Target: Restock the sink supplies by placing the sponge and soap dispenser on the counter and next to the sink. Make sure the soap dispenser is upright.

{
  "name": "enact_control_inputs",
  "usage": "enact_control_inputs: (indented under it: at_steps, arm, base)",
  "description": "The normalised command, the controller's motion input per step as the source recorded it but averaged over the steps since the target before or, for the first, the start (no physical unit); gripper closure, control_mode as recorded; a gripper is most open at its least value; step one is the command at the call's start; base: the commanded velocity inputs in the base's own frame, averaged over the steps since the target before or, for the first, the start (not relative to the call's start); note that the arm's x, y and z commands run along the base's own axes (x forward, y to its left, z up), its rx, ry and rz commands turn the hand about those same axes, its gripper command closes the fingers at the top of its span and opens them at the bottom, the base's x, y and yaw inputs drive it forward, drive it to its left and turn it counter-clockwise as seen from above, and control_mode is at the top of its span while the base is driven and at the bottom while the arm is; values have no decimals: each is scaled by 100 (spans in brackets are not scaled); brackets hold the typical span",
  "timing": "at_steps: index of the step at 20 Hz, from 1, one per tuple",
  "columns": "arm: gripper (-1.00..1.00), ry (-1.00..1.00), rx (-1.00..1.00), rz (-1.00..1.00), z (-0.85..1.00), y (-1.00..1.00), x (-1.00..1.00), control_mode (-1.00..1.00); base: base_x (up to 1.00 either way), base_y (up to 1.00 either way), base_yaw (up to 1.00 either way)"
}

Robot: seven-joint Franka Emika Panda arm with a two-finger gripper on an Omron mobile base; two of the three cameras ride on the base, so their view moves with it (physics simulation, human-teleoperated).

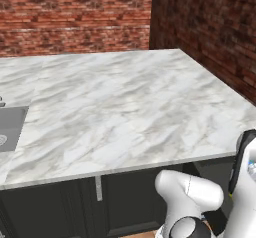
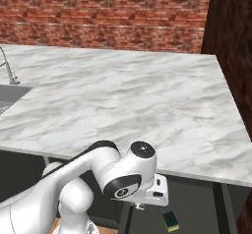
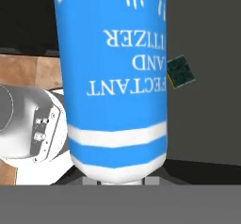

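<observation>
The soap dispenser (image 3: 115, 77) is held tight between the closed jaws, seen close in the hand view with its label upside down. The gripper (image 2: 147, 198) is kept low, below the bench's near edge, in front of the dark cabinet doors (image 1: 65, 207). The sponge (image 2: 171, 220) is seen down there too, under the bench's (image 2: 128, 105) near edge, not yet on top. The step in hand is judged to be carrying the bottle up. Next, it must be lifted, turned upright and set beside the sink (image 1: 10, 127) at the bench's left edge. Nothing can be made out in the basin but its drain.
</observation>
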Motion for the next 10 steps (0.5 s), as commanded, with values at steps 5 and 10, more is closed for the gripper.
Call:
enact_control_inputs:
  at_steps: [5, 10]
  arm:
    - [100, 1, -13, 0, 24, 51, 36, -100]
    - [100, 0, -10, 2, 16, 51, 39, -100]
  base:
    - [0, 0, 0]
    - [0, 0, 0]
